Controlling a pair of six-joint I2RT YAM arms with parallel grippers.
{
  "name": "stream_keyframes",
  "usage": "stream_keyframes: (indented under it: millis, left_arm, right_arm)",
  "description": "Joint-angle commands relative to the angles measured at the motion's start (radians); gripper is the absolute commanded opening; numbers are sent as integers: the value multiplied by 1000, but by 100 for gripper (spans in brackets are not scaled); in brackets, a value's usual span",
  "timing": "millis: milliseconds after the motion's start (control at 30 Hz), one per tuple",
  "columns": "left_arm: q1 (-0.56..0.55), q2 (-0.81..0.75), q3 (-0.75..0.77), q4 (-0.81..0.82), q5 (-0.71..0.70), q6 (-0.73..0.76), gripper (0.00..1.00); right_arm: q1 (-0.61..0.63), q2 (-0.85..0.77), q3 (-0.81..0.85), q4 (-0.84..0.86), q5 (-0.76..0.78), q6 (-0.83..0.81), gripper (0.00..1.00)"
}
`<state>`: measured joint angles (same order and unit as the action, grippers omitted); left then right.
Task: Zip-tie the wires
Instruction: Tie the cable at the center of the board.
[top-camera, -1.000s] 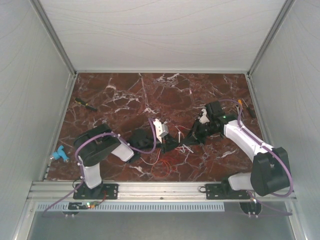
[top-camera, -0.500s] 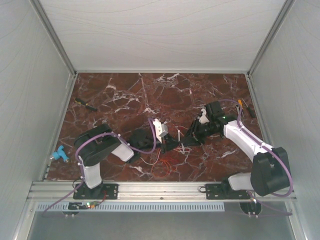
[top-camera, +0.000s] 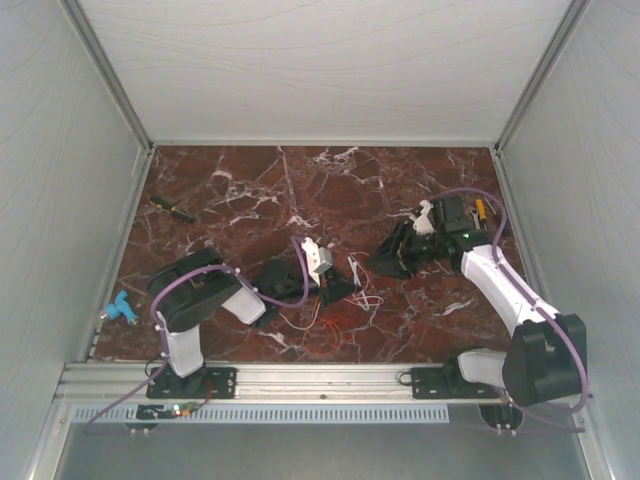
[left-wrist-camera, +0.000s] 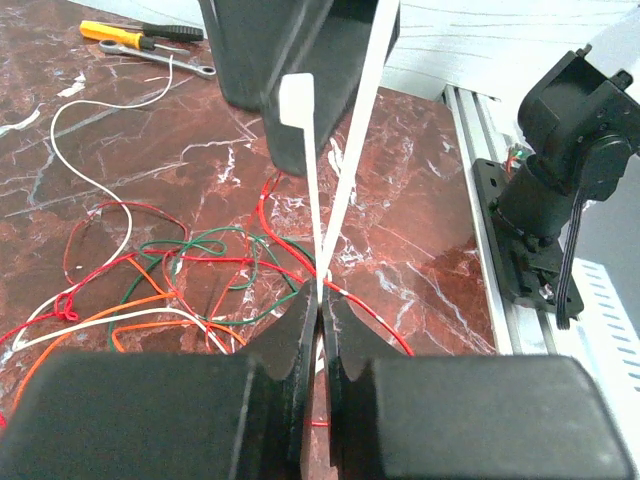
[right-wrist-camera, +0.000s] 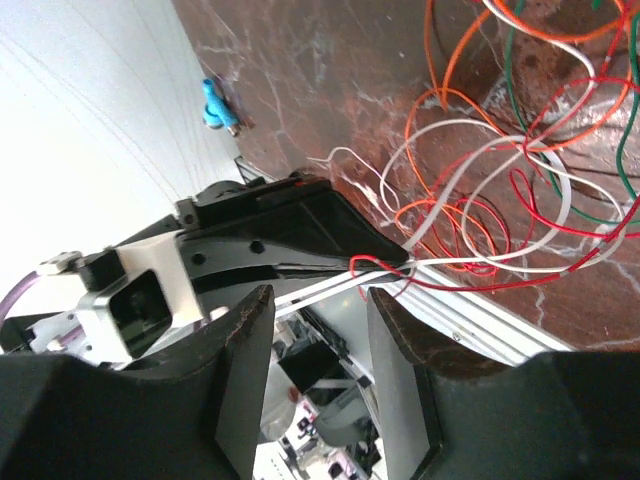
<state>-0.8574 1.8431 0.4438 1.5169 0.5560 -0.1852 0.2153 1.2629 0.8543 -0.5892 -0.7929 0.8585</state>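
Observation:
My left gripper (top-camera: 335, 285) is shut on the zip tie (top-camera: 353, 270), a pale strip folded into a narrow V. In the left wrist view the jaws (left-wrist-camera: 320, 305) pinch the fold, the tie's square head (left-wrist-camera: 297, 100) points up and its tail runs past the right gripper's black body. The wires (top-camera: 335, 325), red, orange, white and green strands, lie in loose loops on the marble under and beside the left gripper (left-wrist-camera: 150, 275). One red strand crosses the tie at the left jaws (right-wrist-camera: 400, 265). My right gripper (top-camera: 385, 262) is open and empty (right-wrist-camera: 318, 300), a short way right of the tie.
A yellow-handled screwdriver (top-camera: 172, 208) lies at the far left of the table. More tools (top-camera: 485, 212) lie by the right wall; a yellow screwdriver (left-wrist-camera: 120, 32) and a wrench (left-wrist-camera: 165, 62) show there. A blue clip (top-camera: 120, 308) sits just inside the left edge.
My right arm has drawn back to the right and away from the left gripper, so the gap to the zip tie has widened. The left gripper still holds the tie in place.

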Motion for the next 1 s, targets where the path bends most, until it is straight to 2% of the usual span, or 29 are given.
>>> stream_keyframes:
  millis: [0,67,200,333,467,700,833,967]
  left_arm:
    - [5,-5,4,91,17,-8,0]
    - [9,-3,6,100,13,-30,0]
    - [16,-6,5,115,-4,-71,0]
    - [30,-12,1,114,-12,-109,0]
    - [39,-14,6,101,-5,-120,0]
    - [46,-30,16,78,22,-130,0]
    - [46,-37,25,68,35,-134,0]
    - [46,-38,31,70,43,-144,0]
  right_arm:
    - [-34,-68,25,103,-48,-13,40]
    - [-36,-97,33,116,-16,-77,42]
    - [-10,-221,24,167,131,-319,42]
    - [141,-421,-92,340,292,-610,42]
    - [241,-570,-236,496,329,-759,41]
    - [328,-528,-251,528,270,-975,38]
    - [328,-476,-238,592,233,-1062,44]
    - [328,-397,-202,638,183,-1077,46]
